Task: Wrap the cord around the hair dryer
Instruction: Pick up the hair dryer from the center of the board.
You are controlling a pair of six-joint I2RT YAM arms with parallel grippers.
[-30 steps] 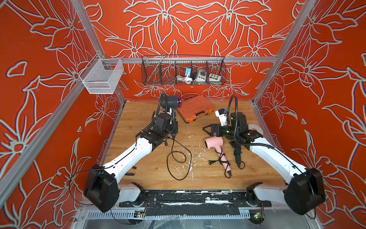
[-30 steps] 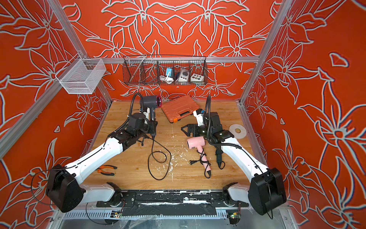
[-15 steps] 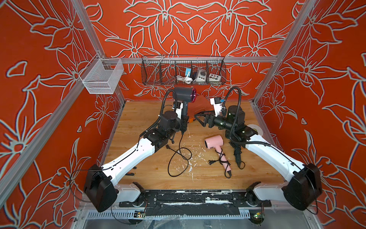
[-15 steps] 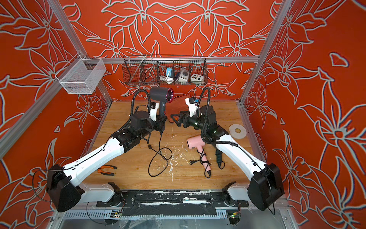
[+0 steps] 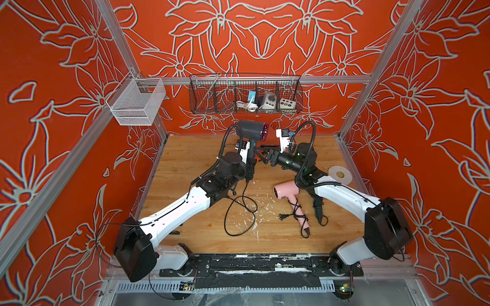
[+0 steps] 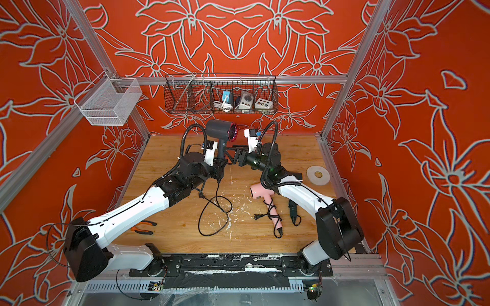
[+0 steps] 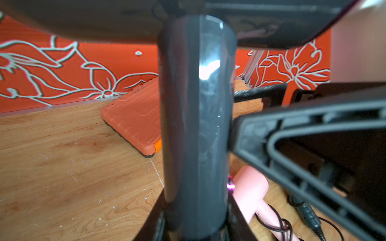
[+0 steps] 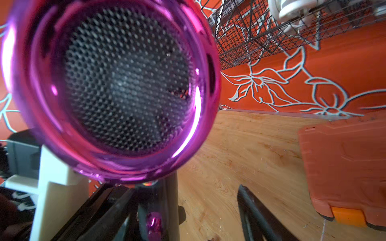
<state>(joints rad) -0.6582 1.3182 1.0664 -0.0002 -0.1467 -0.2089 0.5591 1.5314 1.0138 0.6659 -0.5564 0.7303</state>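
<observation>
While the wooden table (image 5: 191, 164) is lying beneath both arms, the grey hair dryer (image 5: 252, 129) is hanging upright above its back half, with the left gripper (image 5: 248, 159) clamping the handle. The right gripper (image 5: 261, 155) is hovering beside that handle with its jaws apart on either side, one finger possibly touching it. The cord (image 6: 217, 189) is trailing from the handle's foot into a loose loop on the wood.

The left pincer (image 5: 248, 162) has lifted the grey hair dryer (image 5: 252, 129); the right pincer (image 5: 263, 156) swung across, narrowing around its handle.
</observation>
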